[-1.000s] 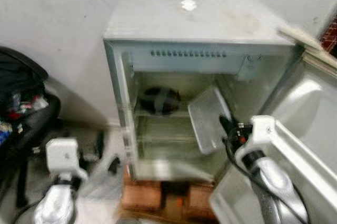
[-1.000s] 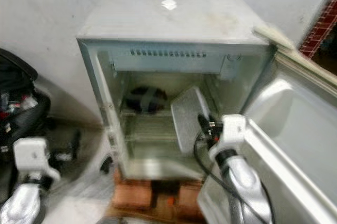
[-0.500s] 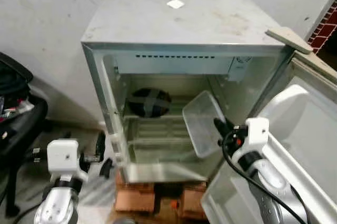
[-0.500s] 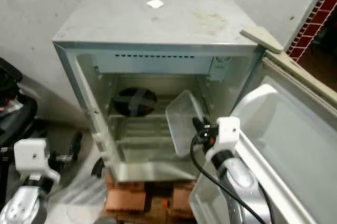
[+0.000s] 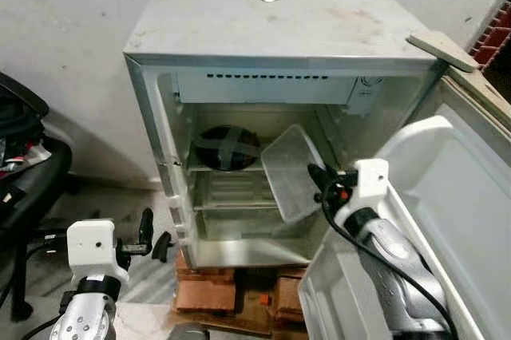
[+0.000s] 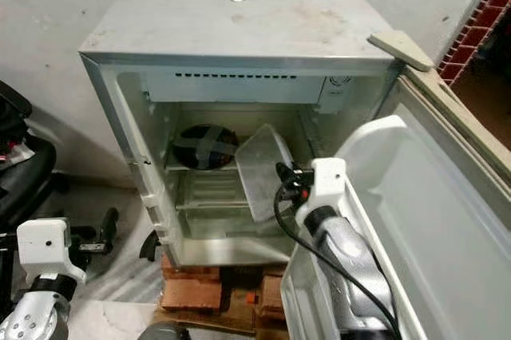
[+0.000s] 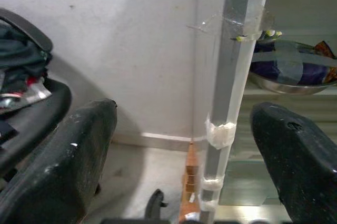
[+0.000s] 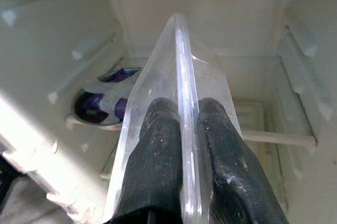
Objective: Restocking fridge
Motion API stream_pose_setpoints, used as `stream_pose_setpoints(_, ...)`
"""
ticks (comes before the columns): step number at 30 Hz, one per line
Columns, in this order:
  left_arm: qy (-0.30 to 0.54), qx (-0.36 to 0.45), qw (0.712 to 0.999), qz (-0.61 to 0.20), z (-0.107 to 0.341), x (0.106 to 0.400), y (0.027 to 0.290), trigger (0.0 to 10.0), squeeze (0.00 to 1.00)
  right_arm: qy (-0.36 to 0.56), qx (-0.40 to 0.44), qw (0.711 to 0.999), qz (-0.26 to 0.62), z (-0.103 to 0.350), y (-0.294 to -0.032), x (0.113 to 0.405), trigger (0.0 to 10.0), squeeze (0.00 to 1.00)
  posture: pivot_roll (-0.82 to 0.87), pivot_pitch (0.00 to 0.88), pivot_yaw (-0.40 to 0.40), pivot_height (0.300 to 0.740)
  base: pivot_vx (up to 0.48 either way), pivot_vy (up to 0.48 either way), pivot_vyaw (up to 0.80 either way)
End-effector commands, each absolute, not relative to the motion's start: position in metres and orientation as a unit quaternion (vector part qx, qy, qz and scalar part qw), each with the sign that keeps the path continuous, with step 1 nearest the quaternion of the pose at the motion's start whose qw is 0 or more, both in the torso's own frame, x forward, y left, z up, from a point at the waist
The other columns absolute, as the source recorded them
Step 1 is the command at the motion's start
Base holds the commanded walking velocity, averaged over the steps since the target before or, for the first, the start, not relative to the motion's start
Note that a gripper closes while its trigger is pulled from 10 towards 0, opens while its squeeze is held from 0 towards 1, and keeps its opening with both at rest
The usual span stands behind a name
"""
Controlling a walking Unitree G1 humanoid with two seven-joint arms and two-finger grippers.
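Right tool (image 5: 318,178) is clamped on the rim of a clear plastic container (image 5: 289,171); in the right wrist view both fingers (image 8: 158,145) pinch the thin wall from either side. Edge grip likely because the container is too wide to span across. That leaves it tilted, open side facing the fridge's left wall, hanging in the mouth of the small fridge (image 5: 279,45) just above the lower wire shelf (image 5: 227,196).

Fridge door (image 5: 447,196) is swung fully open on the robot's right, so the right arm runs alongside it and comes in from that side. Container looks empty, though the pictures don't settle it.

Upper shelf left already holds a metal bowl with a dark purple packet (image 5: 227,147), taped over. Free room is right and below, which fits where the container is heading.

Left tool (image 5: 146,238) hangs low outside the fridge's left wall, fingers spread wide, nothing held. Idle, out of the way of the opening.

Fridge sits on bricks (image 5: 209,296) on the floor, so shelves are low and the reach is downward.

Judgement: placement step mid-way; container needs levelling before release or it'll tip.
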State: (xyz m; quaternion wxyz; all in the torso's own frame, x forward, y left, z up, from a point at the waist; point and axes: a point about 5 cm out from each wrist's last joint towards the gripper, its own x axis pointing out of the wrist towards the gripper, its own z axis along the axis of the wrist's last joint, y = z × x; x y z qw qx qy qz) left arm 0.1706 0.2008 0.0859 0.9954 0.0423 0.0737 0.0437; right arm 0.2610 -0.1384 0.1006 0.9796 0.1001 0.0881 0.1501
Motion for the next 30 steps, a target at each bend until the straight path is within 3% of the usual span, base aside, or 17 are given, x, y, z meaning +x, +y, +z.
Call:
stream_pose_setpoints(1, 0.064, 0.050, 0.996, 0.040, 0.094, 0.174, 0.200, 10.0, 0.00, 0.079, 0.104, 0.984, 0.123, 0.106, -0.139, 0.274, 10.0, 0.00, 0.21, 0.043, -0.047, 0.740, 0.000, 0.000, 0.00)
stream_pose_setpoints(9, 0.062, 0.064, 0.995, 0.044, 0.105, 0.171, 0.203, 10.0, 0.00, 0.109, 0.138, 0.980, 0.096, 0.097, -0.124, 0.299, 10.0, 0.00, 0.30, 0.084, -0.066, 0.740, 0.000, 0.000, 0.00)
stream_pose_setpoints(20, 0.078, 0.060, 0.993, 0.066, 0.111, 0.153, 0.199, 10.0, 0.00, 0.118, 0.182, 0.973, 0.081, 0.108, -0.083, 0.339, 10.0, 0.00, 0.34, 0.161, -0.093, 0.740, 0.000, 0.000, 0.00)
stream_pose_setpoints(30, 0.091, 0.048, 0.993, 0.053, 0.112, 0.162, 0.195, 10.0, 0.00, 0.098, 0.145, 0.976, 0.130, 0.116, -0.079, 0.347, 10.0, 0.00, 0.30, 0.203, -0.084, 0.740, 0.000, 0.000, 0.00)
